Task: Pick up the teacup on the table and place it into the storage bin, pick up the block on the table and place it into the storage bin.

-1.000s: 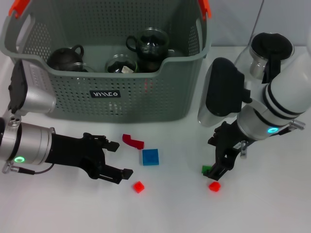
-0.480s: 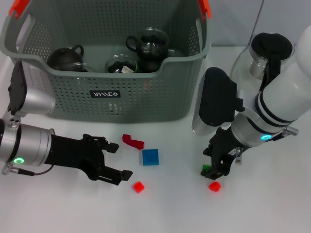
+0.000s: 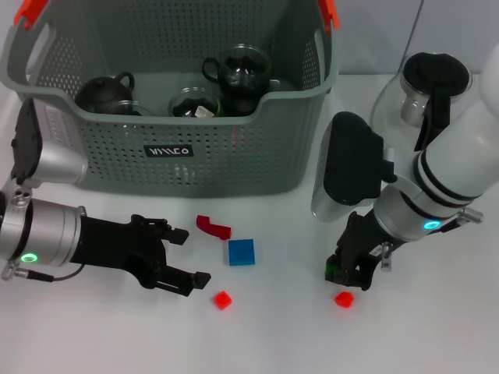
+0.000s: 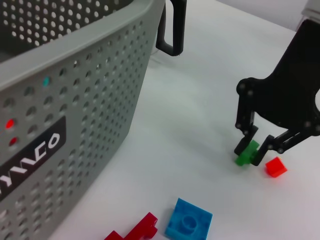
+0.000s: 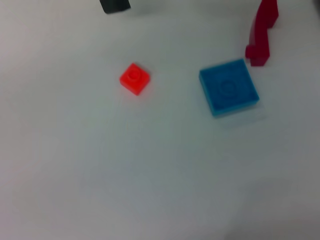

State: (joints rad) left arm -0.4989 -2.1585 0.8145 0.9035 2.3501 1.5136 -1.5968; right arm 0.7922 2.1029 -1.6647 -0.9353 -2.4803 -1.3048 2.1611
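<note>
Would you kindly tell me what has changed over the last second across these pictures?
The right gripper shifted slightly toward the robot's left and closed around the green block, which sits on the table beside a small red block. The left gripper, the blue block, the other red pieces and the storage bin stayed put.

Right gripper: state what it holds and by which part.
The right gripper has its jaws closed on the small green plastic block, pinching its two opposite sides, with the block at the white table.
</note>
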